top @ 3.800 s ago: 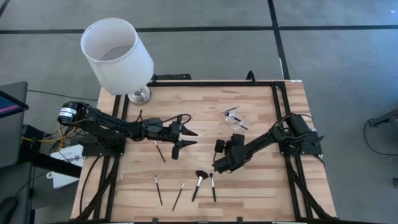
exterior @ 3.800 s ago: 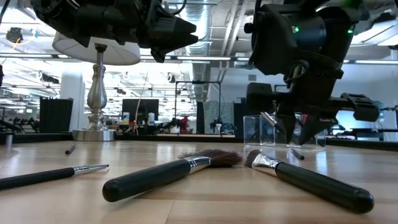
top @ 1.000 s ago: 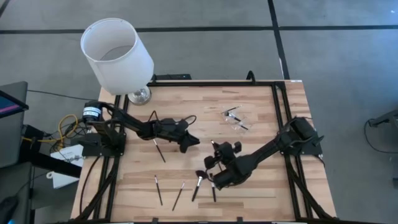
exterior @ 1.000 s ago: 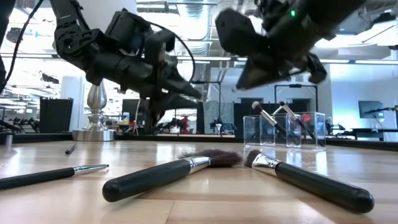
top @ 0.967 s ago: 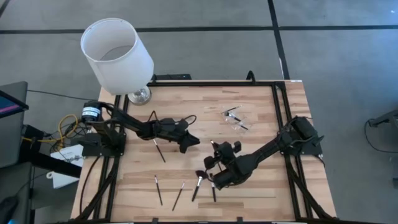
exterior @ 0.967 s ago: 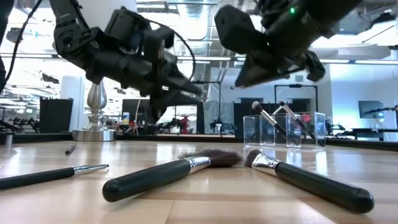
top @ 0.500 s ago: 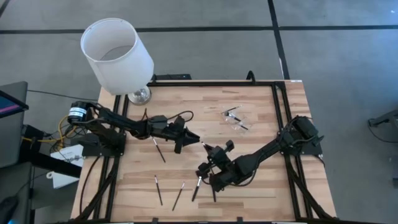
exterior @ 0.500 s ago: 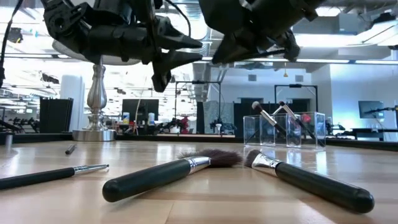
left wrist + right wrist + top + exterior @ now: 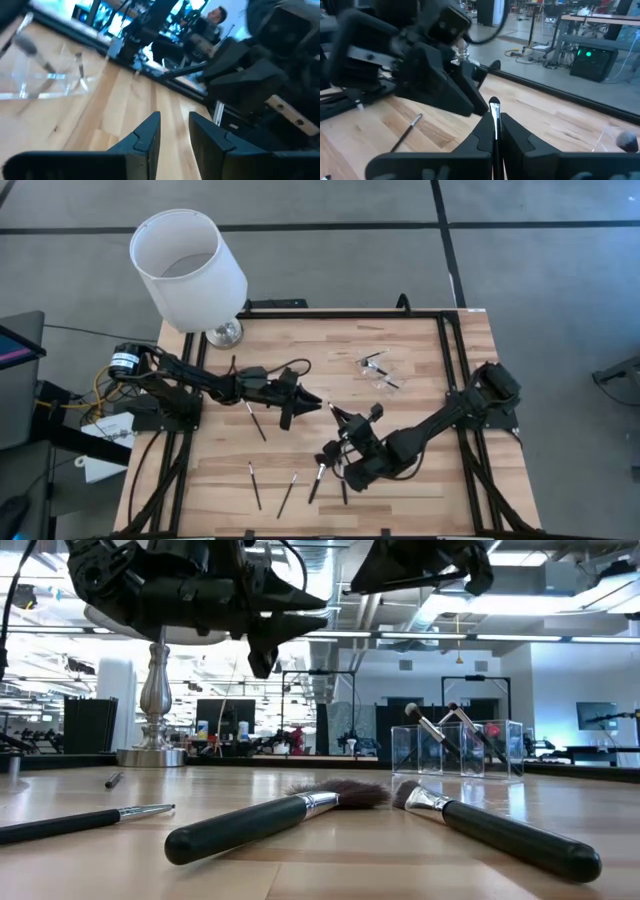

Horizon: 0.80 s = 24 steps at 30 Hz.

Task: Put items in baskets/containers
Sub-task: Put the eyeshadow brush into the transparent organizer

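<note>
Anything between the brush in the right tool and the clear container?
Nothing visible. The right tool holds the brush; the left tool is close, but on the side away from the clear container.

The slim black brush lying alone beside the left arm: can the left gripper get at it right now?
Probably yes. The left gripper is empty, fingers slightly apart, and the slim black brush lies bare on the wooden table just behind it, with nothing over it.

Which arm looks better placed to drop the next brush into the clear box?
The right. Its gripper is shut on a brush; the left gripper is open and empty. The box lies on the right arm's side.
</note>
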{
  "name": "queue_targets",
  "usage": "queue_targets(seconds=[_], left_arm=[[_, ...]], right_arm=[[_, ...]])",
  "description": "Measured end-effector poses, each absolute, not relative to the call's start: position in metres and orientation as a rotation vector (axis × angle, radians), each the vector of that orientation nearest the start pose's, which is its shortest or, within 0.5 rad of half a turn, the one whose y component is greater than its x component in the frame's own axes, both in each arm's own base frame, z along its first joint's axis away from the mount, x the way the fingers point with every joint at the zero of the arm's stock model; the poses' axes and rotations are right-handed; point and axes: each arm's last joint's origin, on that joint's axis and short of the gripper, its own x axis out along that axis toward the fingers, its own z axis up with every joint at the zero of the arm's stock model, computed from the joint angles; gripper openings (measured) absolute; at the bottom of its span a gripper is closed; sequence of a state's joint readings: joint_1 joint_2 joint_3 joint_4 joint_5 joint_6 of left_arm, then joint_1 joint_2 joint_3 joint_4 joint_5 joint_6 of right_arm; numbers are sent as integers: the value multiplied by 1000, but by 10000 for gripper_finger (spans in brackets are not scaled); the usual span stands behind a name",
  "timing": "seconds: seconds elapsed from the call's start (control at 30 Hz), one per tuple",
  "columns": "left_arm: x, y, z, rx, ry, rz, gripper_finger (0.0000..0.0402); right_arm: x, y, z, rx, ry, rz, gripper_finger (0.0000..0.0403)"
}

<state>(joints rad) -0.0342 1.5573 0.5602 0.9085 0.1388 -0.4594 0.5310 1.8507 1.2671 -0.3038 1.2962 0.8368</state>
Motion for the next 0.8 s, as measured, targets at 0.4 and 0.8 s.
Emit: queue_targets(seconds=[0.4,0.8], left_arm=[[295,-21,189,-398,99,-184,98],[295,-21,198,-336,-9,-204,98]], right_arm=[[345,151,226,85,138,-937,5],[352,154,244,114,218,-753,5]])
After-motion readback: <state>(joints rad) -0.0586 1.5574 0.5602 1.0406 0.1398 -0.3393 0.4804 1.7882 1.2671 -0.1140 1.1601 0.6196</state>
